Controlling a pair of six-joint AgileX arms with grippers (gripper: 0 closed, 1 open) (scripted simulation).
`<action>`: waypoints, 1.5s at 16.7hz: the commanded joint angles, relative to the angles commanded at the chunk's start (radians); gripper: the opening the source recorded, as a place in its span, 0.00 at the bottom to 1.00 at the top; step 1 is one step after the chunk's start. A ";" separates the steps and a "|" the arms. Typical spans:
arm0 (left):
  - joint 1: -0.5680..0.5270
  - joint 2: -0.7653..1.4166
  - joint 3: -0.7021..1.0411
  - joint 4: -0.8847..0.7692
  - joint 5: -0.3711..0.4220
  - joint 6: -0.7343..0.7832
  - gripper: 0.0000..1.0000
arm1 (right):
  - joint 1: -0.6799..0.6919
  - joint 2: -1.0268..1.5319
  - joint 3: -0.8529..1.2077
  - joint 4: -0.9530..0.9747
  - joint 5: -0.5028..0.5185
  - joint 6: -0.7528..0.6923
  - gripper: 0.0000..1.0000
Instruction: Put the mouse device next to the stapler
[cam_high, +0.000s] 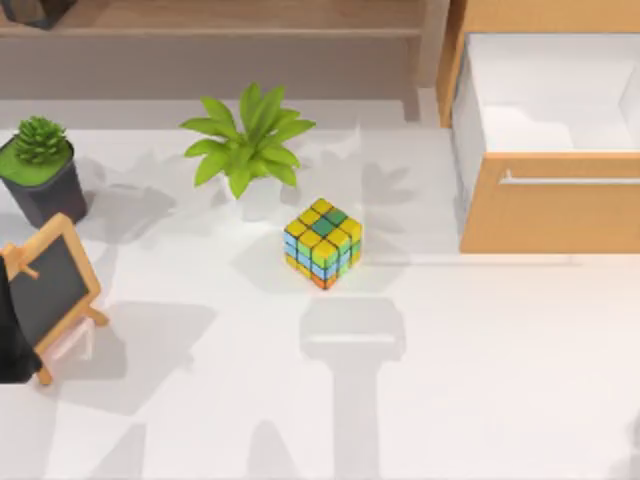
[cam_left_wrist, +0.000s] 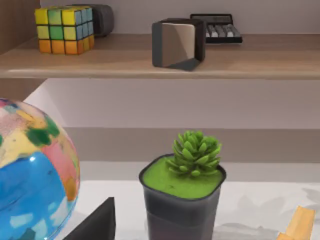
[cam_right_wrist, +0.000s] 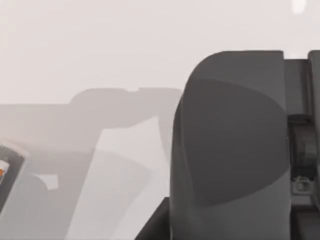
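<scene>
At the far left edge of the top view you have the left arm (cam_high: 8, 335), a black shape just beside a small chalkboard easel (cam_high: 48, 285). Behind the easel stands a potted succulent (cam_high: 40, 170) in a dark pot.

In the left wrist view the same succulent is straight ahead. A colourful globe (cam_left_wrist: 30, 175) is close by, and a black wedge of the left gripper (cam_left_wrist: 95, 225) shows low in the frame. You cannot tell whether that gripper is open or closed, or whether it holds anything.

Above and behind the succulent, a wooden shelf (cam_left_wrist: 260, 60) carries a second puzzle cube (cam_left_wrist: 62, 30), a dark box with a shiny face (cam_left_wrist: 179, 44) and a calculator (cam_left_wrist: 216, 29).

Moving right across the table (cam_high: 480, 380), a leafy green plant (cam_high: 248, 140) sits toward the back. A coloured puzzle cube (cam_high: 323, 243) stands near the middle, apart from the plant. At the right, an open wooden drawer (cam_high: 550, 215) shows its pale inside.

In the right wrist view a large dark grey rounded shape (cam_right_wrist: 230, 140) sits very close, beside part of the right gripper (cam_right_wrist: 300, 150). You cannot tell whether that shape is the mouse device or part of the gripper. You cannot tell either whether this gripper is open, closed or holding something.
</scene>
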 joint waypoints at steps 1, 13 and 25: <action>0.000 0.000 0.000 0.000 0.000 0.000 1.00 | -0.001 -0.003 0.001 0.010 -0.002 0.009 0.00; 0.000 0.000 0.000 0.000 0.000 0.000 1.00 | 0.006 -0.003 -0.052 0.031 0.004 -0.036 0.00; 0.000 0.000 0.000 0.000 0.000 0.000 1.00 | 0.017 0.033 -0.089 0.018 0.014 -0.066 0.23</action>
